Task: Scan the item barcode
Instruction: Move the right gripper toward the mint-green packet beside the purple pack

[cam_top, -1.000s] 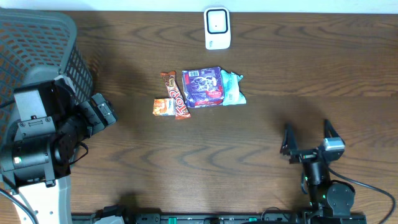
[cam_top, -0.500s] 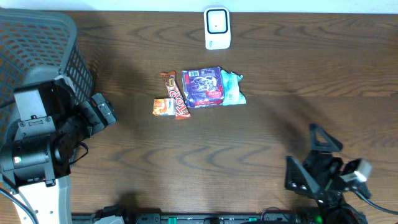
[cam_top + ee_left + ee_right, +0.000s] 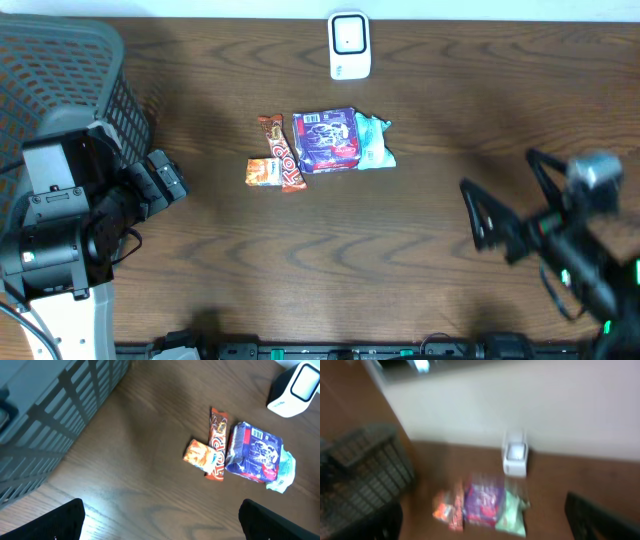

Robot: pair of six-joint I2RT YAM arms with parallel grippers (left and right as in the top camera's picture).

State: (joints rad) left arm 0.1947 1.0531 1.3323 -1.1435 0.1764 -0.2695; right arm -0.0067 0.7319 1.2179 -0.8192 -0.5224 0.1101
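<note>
right fingers: spread wide, empty
left fingers: spread wide, empty
snack pile: ahead of both pairs, well apart from the tips
scanner: beyond the pile, farther out
basket: near left fingers

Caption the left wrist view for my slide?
Open left gripper overlooks orange packet, red bar, purple pack and pale pouch, white scanner beyond, grey basket nearby.

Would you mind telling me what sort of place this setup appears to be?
Probably a mock shop checkout on a wooden table: a white barcode scanner, a cluster of snack packets and a grey shopping basket.
</note>
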